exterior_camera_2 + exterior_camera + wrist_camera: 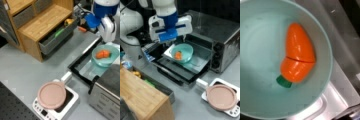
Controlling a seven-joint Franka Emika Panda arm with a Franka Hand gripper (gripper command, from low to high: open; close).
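Note:
A teal bowl [182, 52] [105, 56] [265, 95] sits on the metal tray [200, 60] [87, 71] pulled out over the toaster oven's open door. Inside the bowl lies an orange toy carrot [178, 55] [102, 53] [298, 57] with a green stub at one end. My blue and white gripper [172, 37] [106, 28] hangs just above the bowl's rim, on the side away from the oven's knobs. The wrist view looks straight down into the bowl and shows none of the gripper's fingers. Nothing is seen held.
The toaster oven [225, 37] [110, 85] stands open at a front view's right. A pink pan [221, 97] [51, 95] rests on a white appliance. A wooden cabinet [140, 95] [42, 22] has an open grey drawer [56, 37] holding yellow and green items.

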